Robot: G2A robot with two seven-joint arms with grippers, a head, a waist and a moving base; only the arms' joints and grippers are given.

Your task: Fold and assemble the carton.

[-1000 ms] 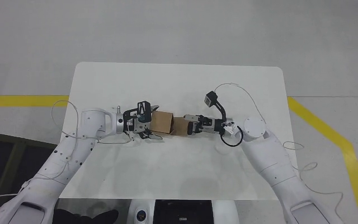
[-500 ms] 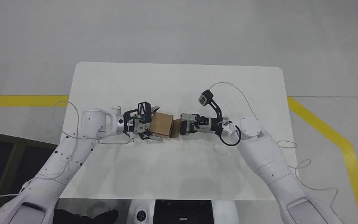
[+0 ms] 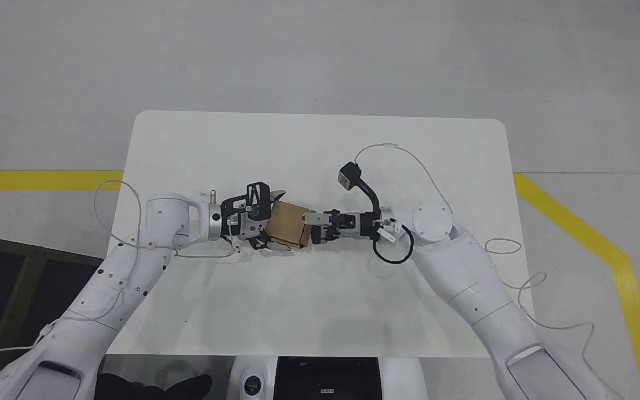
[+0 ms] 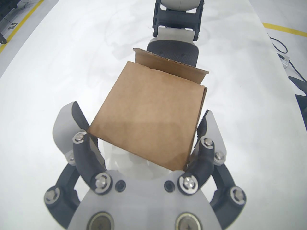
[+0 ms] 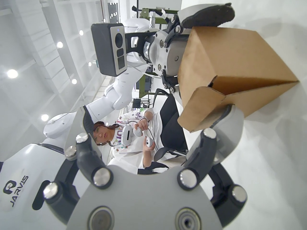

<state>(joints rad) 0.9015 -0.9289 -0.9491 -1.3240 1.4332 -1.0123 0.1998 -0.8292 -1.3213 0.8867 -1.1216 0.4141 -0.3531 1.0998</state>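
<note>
**Carton between both arms at mid-bench**

Top view: I see the brown carton [image 3: 290,222] near the middle of the white bench [image 3: 420,150], between my two arms. The left end effector [image 3: 266,226] is at one end of it and the right end effector [image 3: 318,225] touches the opposite end.

Left wrist view: my left end effector [image 4: 140,120] is open around the carton [image 4: 151,111], one finger on each side. A flap [image 4: 168,66] stands open at the far edge, with the right end effector [image 4: 172,51] just behind it.

Right wrist view: my right end effector [image 5: 157,116] is spread wide and grips nothing. One of its fingers [image 5: 227,120] lies against a folded-out flap [image 5: 201,106] of the carton [image 5: 235,56]. The left end effector [image 5: 206,13] is open around the carton's far end.
</note>
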